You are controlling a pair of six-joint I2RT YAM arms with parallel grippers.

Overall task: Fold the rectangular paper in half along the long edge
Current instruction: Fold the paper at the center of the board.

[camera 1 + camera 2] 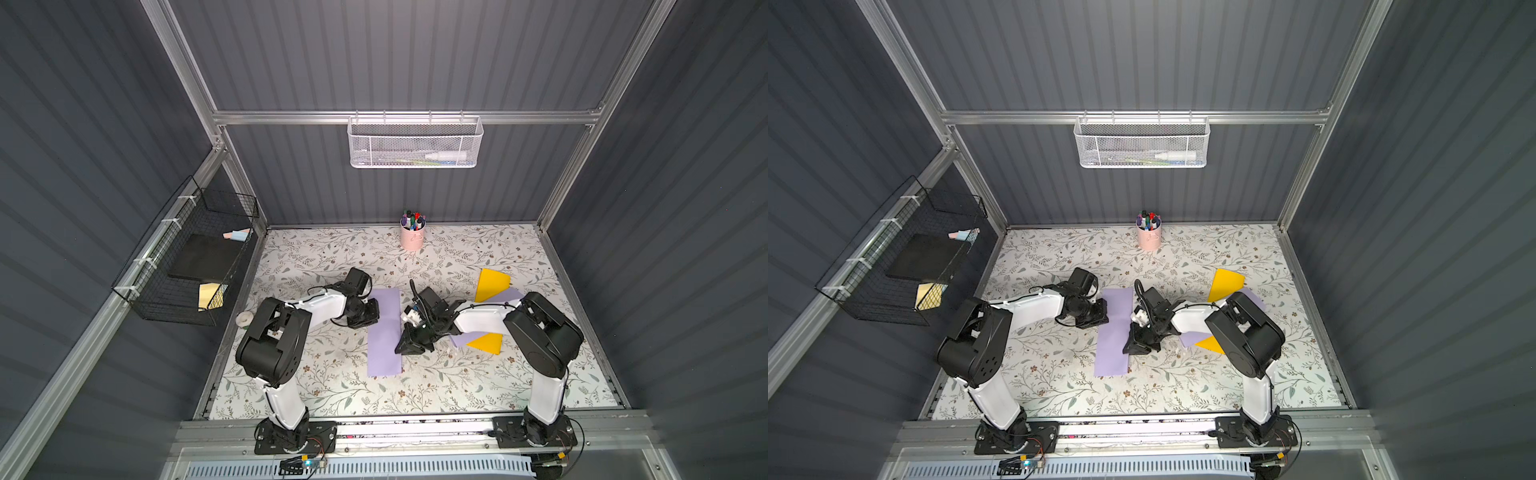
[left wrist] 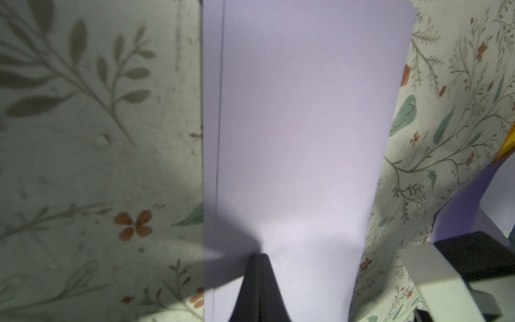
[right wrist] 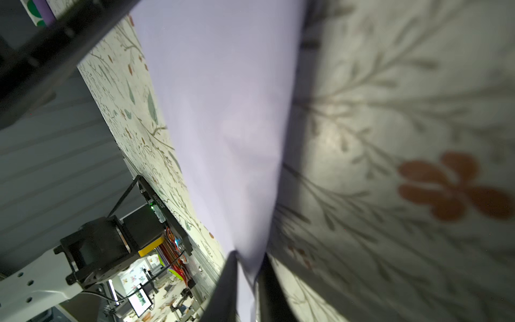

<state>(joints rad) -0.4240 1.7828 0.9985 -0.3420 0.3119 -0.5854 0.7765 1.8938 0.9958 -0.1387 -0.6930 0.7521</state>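
Midway across the floral worktop (image 1: 332, 386) in both top views lies the lilac rectangular paper sheet (image 1: 384, 345), seemingly doubled lengthwise; the left wrist view shows the left end effector (image 2: 260, 258) clenched, pinning it against sliding, the right wrist view the right end effector (image 3: 249, 258) released astride its edge.

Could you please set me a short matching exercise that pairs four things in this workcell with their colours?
Things:
1. pen cup
2. mesh basket
3. wire basket
4. central paper strip

Colours:
A. black
B. lilac
C. pink
D. white

Pairs: 1-C, 2-D, 3-A, 4-B
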